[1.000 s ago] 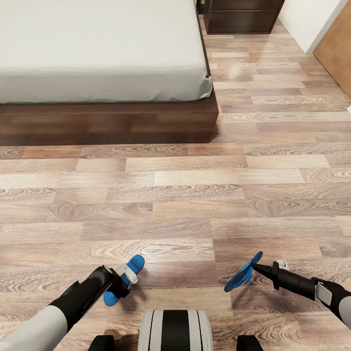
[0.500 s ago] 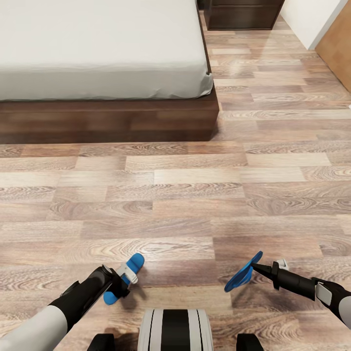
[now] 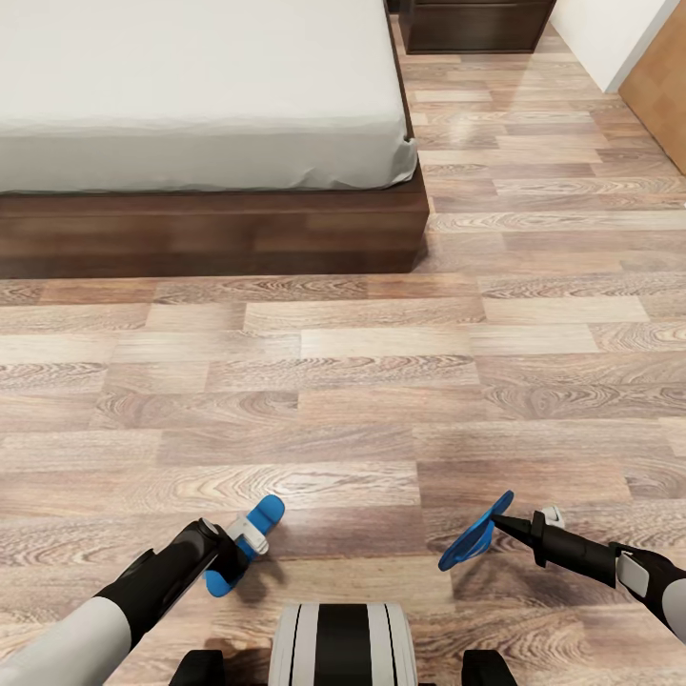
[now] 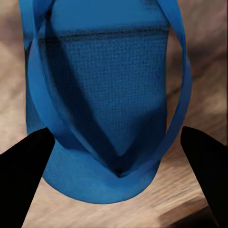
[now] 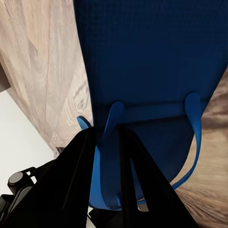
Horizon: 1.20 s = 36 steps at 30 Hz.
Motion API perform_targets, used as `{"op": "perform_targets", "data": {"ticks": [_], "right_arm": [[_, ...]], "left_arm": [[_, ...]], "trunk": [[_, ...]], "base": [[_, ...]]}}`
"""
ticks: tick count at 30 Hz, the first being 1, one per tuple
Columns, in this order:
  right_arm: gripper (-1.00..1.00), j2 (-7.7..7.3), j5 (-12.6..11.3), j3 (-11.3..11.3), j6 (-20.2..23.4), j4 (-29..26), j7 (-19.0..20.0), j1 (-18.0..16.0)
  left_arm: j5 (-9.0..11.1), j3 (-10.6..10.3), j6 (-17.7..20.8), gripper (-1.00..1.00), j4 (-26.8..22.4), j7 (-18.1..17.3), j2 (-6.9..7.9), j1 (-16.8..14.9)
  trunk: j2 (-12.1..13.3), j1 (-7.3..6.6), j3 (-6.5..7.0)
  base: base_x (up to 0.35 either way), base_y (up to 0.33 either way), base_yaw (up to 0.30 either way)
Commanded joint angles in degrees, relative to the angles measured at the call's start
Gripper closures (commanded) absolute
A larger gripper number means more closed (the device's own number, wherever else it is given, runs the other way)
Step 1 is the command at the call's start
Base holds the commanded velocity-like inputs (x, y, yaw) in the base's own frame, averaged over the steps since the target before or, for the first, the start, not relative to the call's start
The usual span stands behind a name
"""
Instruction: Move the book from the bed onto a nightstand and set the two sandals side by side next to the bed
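No readable text, label, brand, number or sign appears on the blue sandals, the bed or the wood floor.

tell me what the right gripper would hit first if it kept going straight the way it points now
Probably the bare wood-plank floor: the right gripper, shut on a blue sandal, points left across open floor. Height is unclear.

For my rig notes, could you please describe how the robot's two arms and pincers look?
Both arms are matte black toward the wrist, with light grey shells nearer the body. The left pincer has a pale grey-white fitting at the wrist. The right pincer narrows to slim black fingers, with a small white tab behind them. No cables or markings show.
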Motion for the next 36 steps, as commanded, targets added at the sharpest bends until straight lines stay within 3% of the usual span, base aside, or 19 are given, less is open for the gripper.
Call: {"op": "perform_targets", "data": {"ticks": [1,36], "right_arm": [[1.0,-0.01,-0.6,0.4,0.7,0.2,0.5,-0.1],[1.0,0.02,-0.6,0.4,0.7,0.2,0.4,-0.1]], "left_arm": [[-0.5,-0.1,0.2,1.0,-0.1,-0.2,0.09,0.0],[-0.5,0.3,0.1,1.0,-0.2,-0.2,0.42,0.0]], "trunk": [[0.0,-0.01,-0.03],[0.0,-0.01,-0.03]], "base": [[0.0,0.0,0.0],[0.0,0.0,0.0]]}}
